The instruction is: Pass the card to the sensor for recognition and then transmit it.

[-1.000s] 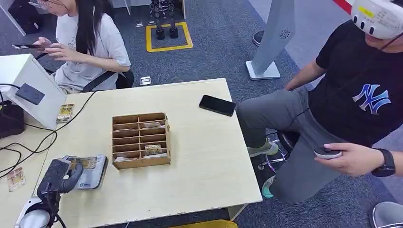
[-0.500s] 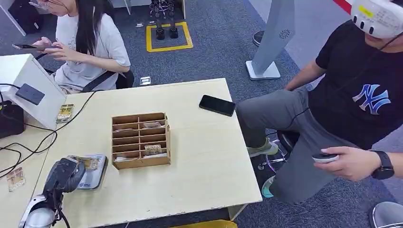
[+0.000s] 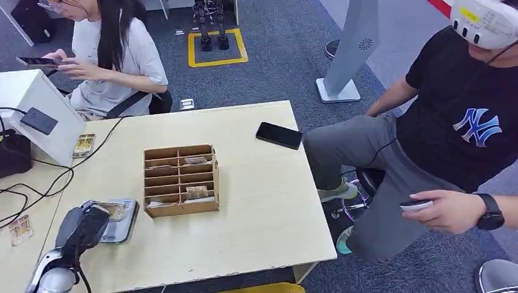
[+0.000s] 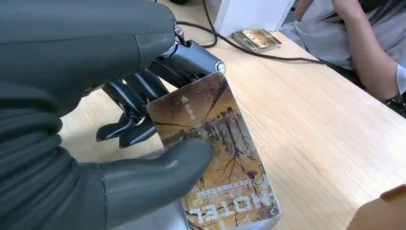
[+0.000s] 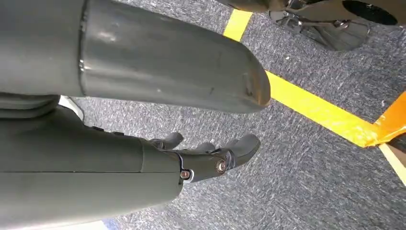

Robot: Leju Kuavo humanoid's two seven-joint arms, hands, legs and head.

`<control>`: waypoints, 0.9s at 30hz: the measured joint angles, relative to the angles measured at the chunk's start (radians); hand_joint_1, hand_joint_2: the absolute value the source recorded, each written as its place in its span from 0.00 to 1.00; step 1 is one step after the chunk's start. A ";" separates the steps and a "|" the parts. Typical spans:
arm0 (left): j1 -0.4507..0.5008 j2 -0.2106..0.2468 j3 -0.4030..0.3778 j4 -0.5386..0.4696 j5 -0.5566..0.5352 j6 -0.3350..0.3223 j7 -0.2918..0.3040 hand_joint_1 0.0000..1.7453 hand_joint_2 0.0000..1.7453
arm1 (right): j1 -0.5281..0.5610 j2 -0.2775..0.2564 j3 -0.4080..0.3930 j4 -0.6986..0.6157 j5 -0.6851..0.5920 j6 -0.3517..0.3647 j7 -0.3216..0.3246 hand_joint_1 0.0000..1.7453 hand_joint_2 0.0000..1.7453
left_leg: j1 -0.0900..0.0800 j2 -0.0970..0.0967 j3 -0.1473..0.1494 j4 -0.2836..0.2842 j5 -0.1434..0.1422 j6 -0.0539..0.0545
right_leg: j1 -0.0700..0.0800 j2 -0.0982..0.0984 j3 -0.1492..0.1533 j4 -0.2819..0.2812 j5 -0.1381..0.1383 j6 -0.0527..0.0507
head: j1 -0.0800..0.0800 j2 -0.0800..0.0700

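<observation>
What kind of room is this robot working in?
Probably a robot test lab or office: a person in a VR headset holds a controller, cables trail over a wooden table, and yellow tape marks the grey carpet.

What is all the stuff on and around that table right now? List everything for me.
Table: one, pale wood, centre.
Sensor: one, grey pad, near left of table.
Card: one, brown picture print reading MOTEL, on the sensor, pinched by the left hand.
Wooden organizer: one, light brown, mid table, a few cards in its slots.
Phone: one, black, far right of table.
White box: one, far left, dark pad on its face.
Loose cards: small stack by the white box; another at the left edge.
Cables: black, left side.
People: two, seated; one behind the table, one at right wearing a headset.
Left hand: grey, over the sensor.
Right hand: hangs above grey carpet, holds nothing.
</observation>
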 joint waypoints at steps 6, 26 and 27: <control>-0.003 0.002 -0.002 0.008 -0.046 0.027 0.012 1.00 1.00 | 0.000 0.000 0.000 0.000 0.000 -0.001 -0.003 0.00 0.00 | 0.000 0.000 0.000 0.000 0.000 0.000 | 0.000 0.000 0.000 0.000 0.000 0.000 | 0.000 0.000; -0.004 -0.001 -0.008 0.025 -0.132 0.040 0.032 1.00 1.00 | 0.000 0.002 0.000 0.000 0.003 -0.003 -0.015 0.00 0.00 | 0.000 0.000 0.001 0.000 0.000 0.000 | 0.000 0.000 0.002 0.000 0.000 0.000 | 0.000 0.000; -0.005 -0.002 -0.008 0.027 -0.133 0.040 0.032 1.00 1.00 | 0.000 0.002 0.000 0.000 0.003 -0.003 -0.015 0.00 0.00 | 0.000 0.000 0.001 0.000 0.000 0.000 | 0.000 -0.001 0.002 0.000 0.000 0.000 | 0.000 0.000</control>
